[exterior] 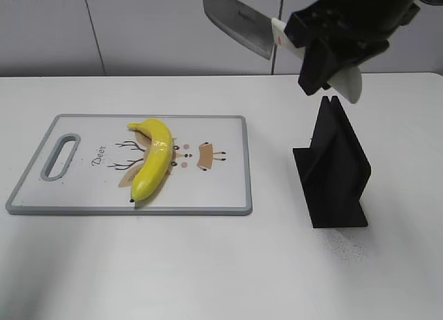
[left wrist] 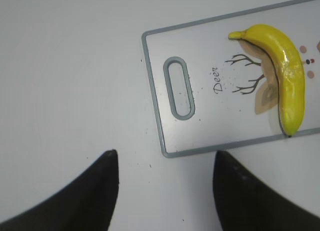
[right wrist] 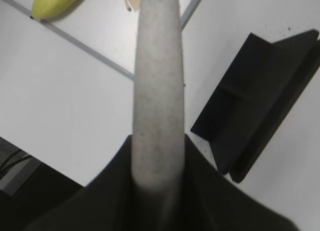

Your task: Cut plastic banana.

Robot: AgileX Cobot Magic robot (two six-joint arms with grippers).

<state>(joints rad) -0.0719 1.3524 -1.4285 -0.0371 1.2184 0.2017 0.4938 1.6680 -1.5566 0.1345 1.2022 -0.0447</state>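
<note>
Gripping a cleaver [exterior: 239, 19] by its pale handle, the right claw [exterior: 325, 53] hangs high over the black knife stand [exterior: 336, 171], its fingers clamped on the handle so the blade points left toward the work. From its wrist camera the handle runs straight up the middle, wedged between the dark fingers, which suggests a firm hold for a downward chop. The left claw [left wrist: 165, 191] waits with its fingers spread apart and holding nothing, above bare bench [left wrist: 65, 81] just off the handle end of the cutting board [left wrist: 200, 136].

The plastic banana [exterior: 154, 161] lies on that board, curved, near the middle, its lower tip close to the board's near edge. Open bench separates stand and board, so the blade's leftward path looks clear. The banana is unsteadied, so it may roll under the blade.
</note>
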